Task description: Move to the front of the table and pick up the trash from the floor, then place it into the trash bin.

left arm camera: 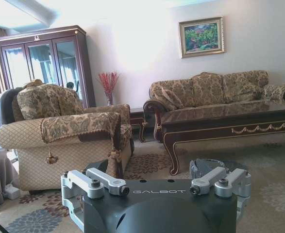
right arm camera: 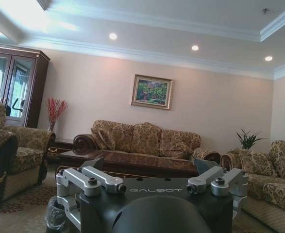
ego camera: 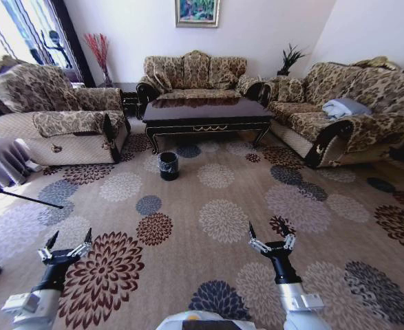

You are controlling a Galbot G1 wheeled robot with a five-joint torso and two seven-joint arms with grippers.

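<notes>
The long dark-brown table (ego camera: 205,113) stands across the room in front of the middle sofa, and its carved apron shows in the left wrist view (left arm camera: 229,127). The small black trash bin (ego camera: 168,166) with a clear liner sits on the carpet just before the table's left end; its bag shows in the right wrist view (right arm camera: 55,217). The trash is hidden from me on the patterned carpet. My left gripper (ego camera: 67,245) and right gripper (ego camera: 270,237) both are held open and empty well above the carpet, far short of the table.
A patterned armchair (ego camera: 57,113) stands at the left, a three-seat sofa (ego camera: 195,72) behind the table, another sofa (ego camera: 346,113) at the right. A thin dark rod (ego camera: 23,196) crosses the floor at left. Wide flowered carpet (ego camera: 222,220) lies between me and the table.
</notes>
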